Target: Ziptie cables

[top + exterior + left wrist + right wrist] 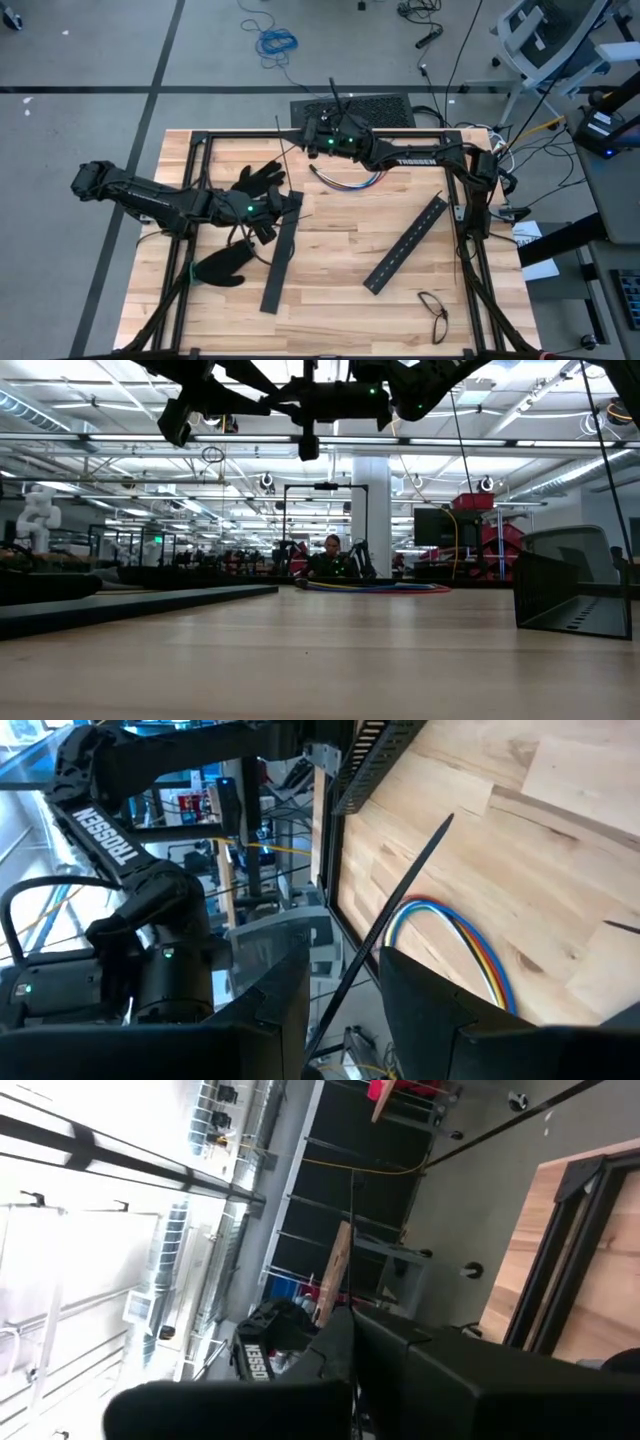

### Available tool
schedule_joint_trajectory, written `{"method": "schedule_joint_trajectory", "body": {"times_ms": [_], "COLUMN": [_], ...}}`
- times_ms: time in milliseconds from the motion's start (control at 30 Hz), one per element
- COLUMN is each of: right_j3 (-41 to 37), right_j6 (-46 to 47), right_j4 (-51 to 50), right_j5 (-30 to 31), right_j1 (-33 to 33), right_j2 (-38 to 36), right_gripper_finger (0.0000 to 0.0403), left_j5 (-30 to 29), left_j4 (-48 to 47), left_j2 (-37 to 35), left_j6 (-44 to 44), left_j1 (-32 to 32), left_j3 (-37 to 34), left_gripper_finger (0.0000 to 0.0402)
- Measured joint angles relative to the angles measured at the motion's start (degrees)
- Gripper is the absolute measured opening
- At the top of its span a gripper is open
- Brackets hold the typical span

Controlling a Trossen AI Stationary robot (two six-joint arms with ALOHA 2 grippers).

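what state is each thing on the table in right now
left gripper: part open around a ziptie, raised over the table's left side
ziptie: straight, between the left fingers
right gripper: shut, at the table's far edge
cables: loose curved bundle lying flat, not tied
bars: one slotted, one plain, lying flat
gloves: two, lying on the table
glasses: lying near the front edge
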Motion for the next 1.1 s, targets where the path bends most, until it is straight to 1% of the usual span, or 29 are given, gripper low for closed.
{"method": "schedule_joint_trajectory", "body": {"times_ms": [300,433,733,833,900,967,1000,1100], "right_j3": [0.0,0.0,0.0,0.0,0.0,0.0,0.0,0.0], "right_j6": [-1.5,-1.6,-1.5,-1.5,-1.5,-1.5,-1.5,-2.2], "right_j4": [-0.1,0.2,0.3,0.4,0.4,0.7,0.8,0.9], "right_j5": [-0.2,-0.2,-0.3,-0.3,-0.3,-0.3,-0.3,-0.7], "right_j1": [-0.4,-1.0,-0.9,-0.9,-1.0,-1.0,-0.9,-1.0], "right_j2": [0.0,0.0,0.0,0.0,0.0,0.0,-0.1,-0.1], "right_gripper_finger": [0.0,0.0,0.0,0.0,0.0,0.0,0.0,0.0], "left_j5": [0.9,1.4,0.0,0.0,0.0,0.0,-0.1,-0.2], "left_j4": [0.0,-0.1,0.0,-0.2,-0.5,-0.5,-0.5,-0.5], "left_j2": [0.0,0.0,0.0,0.0,0.0,0.0,0.0,0.0], "left_j6": [-0.2,-2.5,-1.5,-1.5,-1.5,-1.6,-1.6,-1.7], "left_j1": [-0.9,-1.6,-1.0,-1.0,-1.0,-1.0,-1.0,-1.0], "left_j3": [0.0,0.0,0.0,0.0,0.0,0.0,0.0,0.0], "left_gripper_finger": [0.012,0.012,0.0119,0.0096,0.0066,0.0026,0.0013,0.0008]}}
